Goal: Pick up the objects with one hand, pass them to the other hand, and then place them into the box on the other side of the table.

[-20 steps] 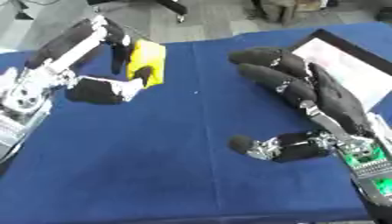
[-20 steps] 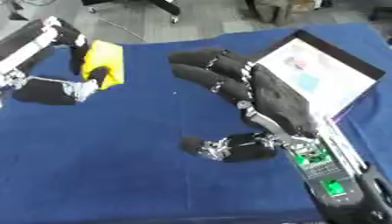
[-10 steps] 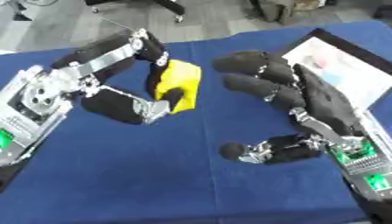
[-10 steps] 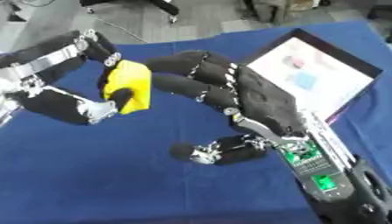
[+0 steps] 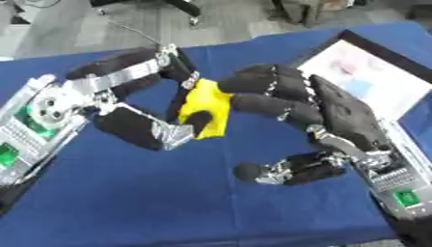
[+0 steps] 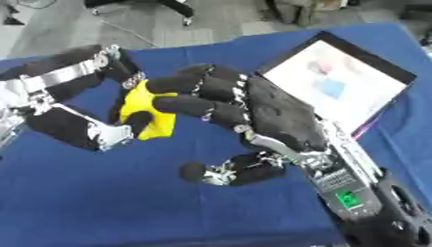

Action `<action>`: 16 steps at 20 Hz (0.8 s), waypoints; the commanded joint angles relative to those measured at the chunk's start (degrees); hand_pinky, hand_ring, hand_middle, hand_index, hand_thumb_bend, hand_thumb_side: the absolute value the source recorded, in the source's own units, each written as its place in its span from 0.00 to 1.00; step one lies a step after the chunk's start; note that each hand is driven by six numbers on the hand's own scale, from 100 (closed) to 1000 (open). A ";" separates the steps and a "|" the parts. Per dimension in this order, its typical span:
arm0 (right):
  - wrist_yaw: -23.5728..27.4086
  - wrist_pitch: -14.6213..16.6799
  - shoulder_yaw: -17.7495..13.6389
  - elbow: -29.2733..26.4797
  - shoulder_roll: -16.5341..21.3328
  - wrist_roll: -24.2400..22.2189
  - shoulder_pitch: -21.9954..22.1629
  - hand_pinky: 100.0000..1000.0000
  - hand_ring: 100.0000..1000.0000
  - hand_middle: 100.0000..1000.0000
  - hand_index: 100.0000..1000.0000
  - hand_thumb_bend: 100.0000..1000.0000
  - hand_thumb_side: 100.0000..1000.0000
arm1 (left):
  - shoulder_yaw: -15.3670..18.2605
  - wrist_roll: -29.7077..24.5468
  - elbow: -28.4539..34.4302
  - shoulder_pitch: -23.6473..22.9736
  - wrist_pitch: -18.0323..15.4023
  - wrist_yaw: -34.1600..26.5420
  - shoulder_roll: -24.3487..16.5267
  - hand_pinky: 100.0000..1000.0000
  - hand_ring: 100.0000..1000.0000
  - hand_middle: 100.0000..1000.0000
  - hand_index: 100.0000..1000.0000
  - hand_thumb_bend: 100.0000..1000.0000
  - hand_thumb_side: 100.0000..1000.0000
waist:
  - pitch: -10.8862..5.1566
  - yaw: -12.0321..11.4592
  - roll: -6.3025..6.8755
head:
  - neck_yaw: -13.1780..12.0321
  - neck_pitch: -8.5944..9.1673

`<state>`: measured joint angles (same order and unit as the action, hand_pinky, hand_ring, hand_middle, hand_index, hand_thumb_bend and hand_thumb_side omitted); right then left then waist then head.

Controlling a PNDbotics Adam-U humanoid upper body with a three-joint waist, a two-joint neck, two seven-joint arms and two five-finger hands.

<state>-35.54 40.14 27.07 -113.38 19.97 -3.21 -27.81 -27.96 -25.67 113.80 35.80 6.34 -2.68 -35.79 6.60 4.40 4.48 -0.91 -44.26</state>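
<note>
Right hand (image 5: pixel 337 113) has reached yellow block (image 5: pixel 207 115) (left-held).

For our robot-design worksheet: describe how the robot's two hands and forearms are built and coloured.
Both hands, left and right, have black padded fingers joined by silver metal links. The right palm is covered in black. The wrists expose silver framework and green circuit boards.

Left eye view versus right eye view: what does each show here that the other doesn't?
Only the left eye view shows the left forearm's green-lit housing at the picture's left edge. Only the right eye view shows the whole box, far corner included. Both share the left robot hand curled round the yellow object, the right robot hand open against it, and the blue table.
</note>
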 commanded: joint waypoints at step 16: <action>-3.53 -1.10 1.21 -1.22 0.92 2.89 -0.54 0.76 0.75 0.76 0.83 0.26 0.00 | -1.81 -2.93 0.80 1.41 2.09 -4.34 -0.43 0.63 0.29 0.17 0.18 0.00 0.16 | -1.11 -0.24 0.03 | 1.26 0.14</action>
<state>-39.01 39.02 28.36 -113.38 19.98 -0.60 -27.73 -30.08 -28.54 113.90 36.23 8.44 -6.65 -35.77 6.52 4.23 4.57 0.16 -44.26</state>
